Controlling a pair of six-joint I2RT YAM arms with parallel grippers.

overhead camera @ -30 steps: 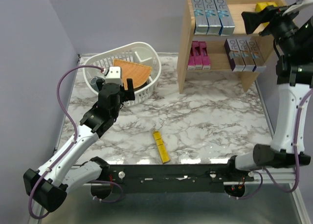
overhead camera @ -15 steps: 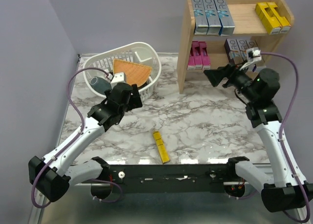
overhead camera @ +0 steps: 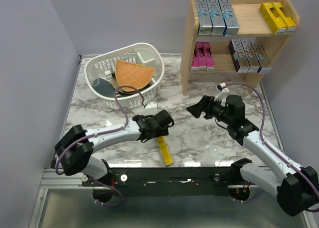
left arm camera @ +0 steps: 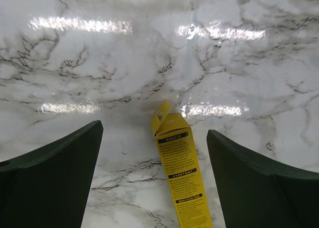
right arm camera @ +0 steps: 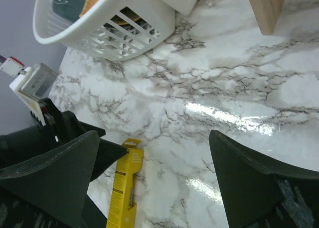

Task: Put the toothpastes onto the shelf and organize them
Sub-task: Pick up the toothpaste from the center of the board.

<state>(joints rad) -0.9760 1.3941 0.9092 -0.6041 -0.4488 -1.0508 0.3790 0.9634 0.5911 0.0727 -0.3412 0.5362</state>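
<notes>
Presently, white basket [overhead camera: 99, 68]: it is seen at the far left of the marble table [overhead camera: 199, 138], holding an orange wedge and grey items; it is judged to be no part of this step.
Left gripper [overhead camera: 162, 122]: it is poised just above the far end of the loose carton, with its jaws spread wide and nothing held. In the wrist view the left gripper [left arm camera: 152, 133] straddles the carton's flap end.
Yellow toothpaste [overhead camera: 164, 149]: it lies flat on the marble near the front edge, well apart from the shelf, with one end flap sprung open [left arm camera: 160, 116].
Step in hand: the pick-up of this carton is judged to be next.
Doing it well: the jaws should be brought back over the solid body, not the loose flap, lowered until both fingers flank the narrow sides, then closed gently so the thin card is not crushed.
Right gripper [overhead camera: 195, 108]: it is held wide open and empty, above the table between the carton and the shelf; a hand-over may be needed.
Shelf [overhead camera: 188, 49]: blue-silver cartons [overhead camera: 217, 16] and two yellow cartons [overhead camera: 278, 16] stand on the top tier, magenta [overhead camera: 203, 56] and purple-silver [overhead camera: 249, 55] below. The place beside the yellow pair is judged to be the target.
</notes>
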